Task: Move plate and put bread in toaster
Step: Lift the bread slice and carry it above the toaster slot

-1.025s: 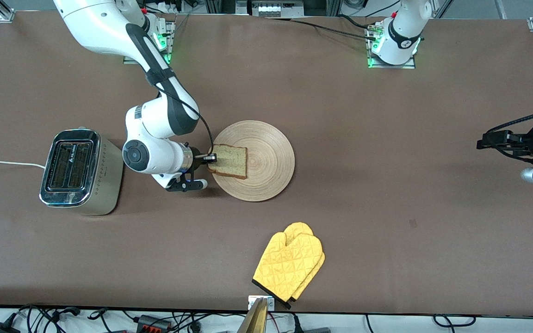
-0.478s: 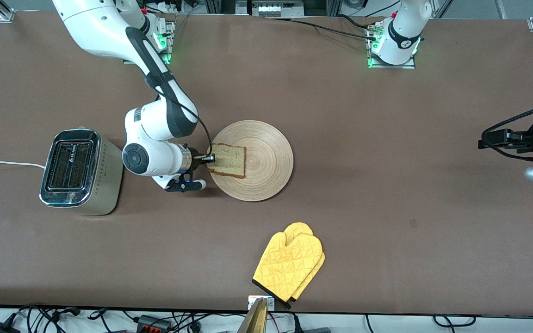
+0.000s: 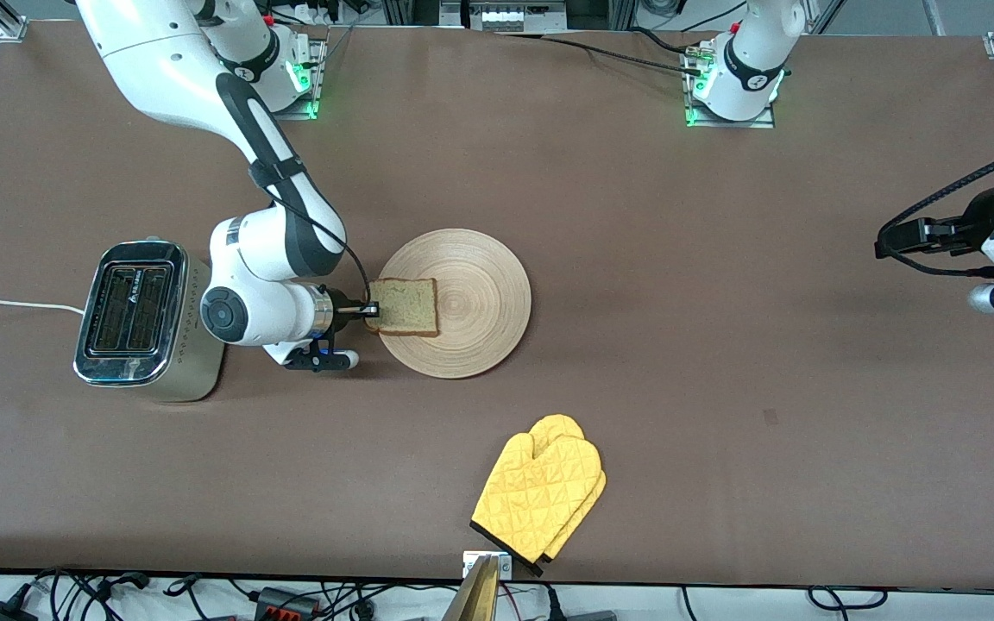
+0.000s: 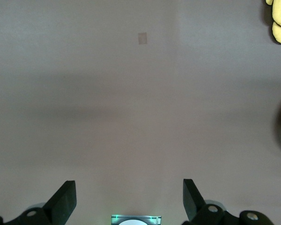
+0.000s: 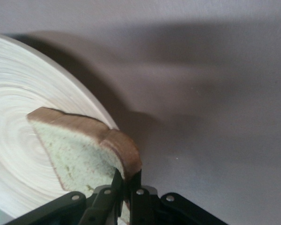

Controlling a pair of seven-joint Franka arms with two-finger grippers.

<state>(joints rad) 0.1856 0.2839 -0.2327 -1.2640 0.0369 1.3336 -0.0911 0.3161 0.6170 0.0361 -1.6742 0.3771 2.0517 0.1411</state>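
Two pinching fingers (image 5: pixel 116 183) on bread (image 5: pixel 79 152), only in right wrist view

The right arm reaches down from its base at about eleven o'clock, its wrist turned steeply down and its right gripper (image 3: pixel 369 309) clamped tight, pointing toward three o'clock, while the left arm waits with its left gripper (image 4: pixel 129 199) spread wide.

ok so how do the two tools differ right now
The right tool is shut on the bread's crust edge, over the plate's rim beside the toaster. The left tool is open, holds nothing and waits over bare table at the left arm's end. Both have two dark fingers.
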